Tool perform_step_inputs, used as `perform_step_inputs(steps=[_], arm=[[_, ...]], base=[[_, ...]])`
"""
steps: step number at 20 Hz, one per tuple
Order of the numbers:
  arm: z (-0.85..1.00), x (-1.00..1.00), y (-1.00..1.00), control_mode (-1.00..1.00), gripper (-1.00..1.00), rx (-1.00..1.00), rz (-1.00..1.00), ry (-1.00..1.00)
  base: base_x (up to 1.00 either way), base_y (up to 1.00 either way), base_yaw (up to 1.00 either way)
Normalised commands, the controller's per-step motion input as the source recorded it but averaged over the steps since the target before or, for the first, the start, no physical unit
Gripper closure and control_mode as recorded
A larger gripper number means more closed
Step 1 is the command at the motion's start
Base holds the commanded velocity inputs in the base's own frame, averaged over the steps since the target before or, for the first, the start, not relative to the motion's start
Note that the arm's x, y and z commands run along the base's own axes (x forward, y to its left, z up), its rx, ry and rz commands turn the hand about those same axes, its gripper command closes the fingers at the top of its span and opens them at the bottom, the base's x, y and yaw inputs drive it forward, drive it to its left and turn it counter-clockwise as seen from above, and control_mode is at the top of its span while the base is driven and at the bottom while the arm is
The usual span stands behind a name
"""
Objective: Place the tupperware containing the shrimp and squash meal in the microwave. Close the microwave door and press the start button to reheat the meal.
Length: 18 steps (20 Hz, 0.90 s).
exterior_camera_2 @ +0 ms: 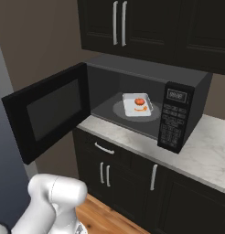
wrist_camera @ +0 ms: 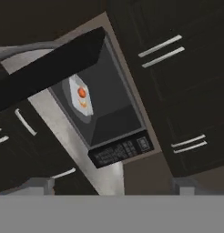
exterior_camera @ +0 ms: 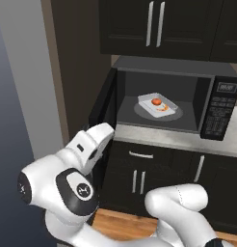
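Note:
The microwave (exterior_camera: 219, 108) stands on the counter with its door (exterior_camera_2: 45, 109) swung wide open to the left. Inside, on the round turntable, lies the translucent tupperware (exterior_camera: 159, 106), also (exterior_camera_2: 136, 104), holding a red-orange lump and a thin orange strip. In the hand view the tupperware (wrist_camera: 80, 98) lies inside the cavity, past the dark edge of the door (wrist_camera: 50, 73). My gripper (wrist_camera: 111, 186) is open, its fingertips wide apart with nothing between them. It hangs low, in front of the microwave and beside the open door, well away from the tray. The keypad panel (exterior_camera_2: 171, 123) sits on the microwave's right.
Dark upper cabinets (exterior_camera: 154, 24) with silver bar handles hang above the microwave. Dark lower cabinets (exterior_camera_2: 105, 173) stand under the marble counter (exterior_camera_2: 201, 155). A tall grey panel (exterior_camera: 24, 96) borders the left. My white arm (exterior_camera: 67, 183) bends low in front of the lower cabinets.

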Motion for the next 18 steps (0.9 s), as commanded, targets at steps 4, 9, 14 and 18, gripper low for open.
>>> perform_step_inputs(steps=[4, 9, 14, 18], arm=[[-0.04, 0.17, 0.53, -1.00, -1.00, -0.19, -0.01, 0.00], [-0.08, 0.38, 0.27, -1.00, -1.00, -0.10, -0.03, 0.00], [-0.08, 0.52, 0.08, -1.00, -1.00, -0.03, -0.01, 0.01], [-0.08, 0.57, 0.02, -1.00, -1.00, 0.00, 0.00, 0.01]], base=[[0.00, 0.00, 0.00], [0.00, 0.00, 0.00], [0.00, 0.00, 0.00], [0.00, 0.00, 0.00]])
